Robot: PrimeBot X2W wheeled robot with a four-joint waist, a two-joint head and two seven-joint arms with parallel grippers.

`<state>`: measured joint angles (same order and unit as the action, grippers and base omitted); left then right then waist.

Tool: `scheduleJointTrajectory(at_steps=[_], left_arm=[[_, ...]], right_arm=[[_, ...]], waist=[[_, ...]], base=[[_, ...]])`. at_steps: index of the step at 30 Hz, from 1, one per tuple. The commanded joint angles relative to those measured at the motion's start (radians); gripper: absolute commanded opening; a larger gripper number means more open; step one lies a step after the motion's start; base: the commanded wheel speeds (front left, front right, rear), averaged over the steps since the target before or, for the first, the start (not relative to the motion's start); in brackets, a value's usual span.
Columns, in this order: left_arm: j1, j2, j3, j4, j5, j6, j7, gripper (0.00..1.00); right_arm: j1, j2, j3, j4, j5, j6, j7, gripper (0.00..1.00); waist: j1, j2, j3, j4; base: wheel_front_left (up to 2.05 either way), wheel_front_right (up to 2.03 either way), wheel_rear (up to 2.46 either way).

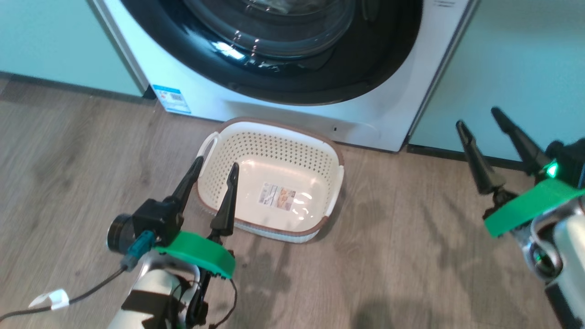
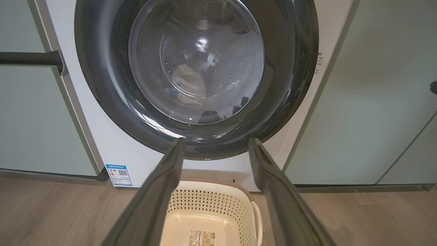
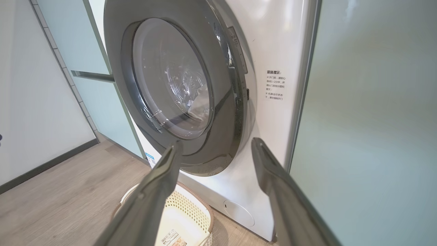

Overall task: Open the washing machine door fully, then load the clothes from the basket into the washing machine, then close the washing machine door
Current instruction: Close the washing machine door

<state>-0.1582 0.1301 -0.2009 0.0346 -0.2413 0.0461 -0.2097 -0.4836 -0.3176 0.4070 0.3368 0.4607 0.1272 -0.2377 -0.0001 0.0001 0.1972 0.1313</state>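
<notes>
Though shut, door (image 2: 218, 51) shows clothes (image 2: 187, 82) — perhaps.

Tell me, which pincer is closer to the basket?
The left pincer: in the head view its fingertips reach over the cream basket at its left rim. The right pincer hangs off to the side, before the pale green cabinet.

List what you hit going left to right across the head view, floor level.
white cable tag → blue-edged sticker → basket → right hand. Left hand skipped: it overlaps the basket's left edge.
</notes>
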Motion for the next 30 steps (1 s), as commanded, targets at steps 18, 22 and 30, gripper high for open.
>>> scheduleJointTrajectory(at_steps=[18,22,30], left_arm=[[0.11,0.059,0.076,-0.049,-0.036,0.043,0.034,1.0],[0.15,0.064,0.09,-0.062,-0.046,0.056,0.035,1.0],[0.205,0.08,0.107,-0.097,-0.052,0.077,0.055,1.0]], right_arm=[[0.37,0.132,-0.284,-0.256,-0.152,0.003,0.13,1.0],[0.438,0.165,-0.321,-0.299,-0.165,0.003,0.148,1.0],[0.519,0.207,-0.344,-0.379,-0.198,0.003,0.186,1.0]], waist=[[0.0001,-0.0001,-0.128,-0.126],[0.0001,-0.0001,-0.158,-0.141],[0.0001,-0.0001,-0.189,-0.167]], base=[[0.0,0.0,0.0],[0.0,0.0,0.0],[0.0,0.0,0.0]])
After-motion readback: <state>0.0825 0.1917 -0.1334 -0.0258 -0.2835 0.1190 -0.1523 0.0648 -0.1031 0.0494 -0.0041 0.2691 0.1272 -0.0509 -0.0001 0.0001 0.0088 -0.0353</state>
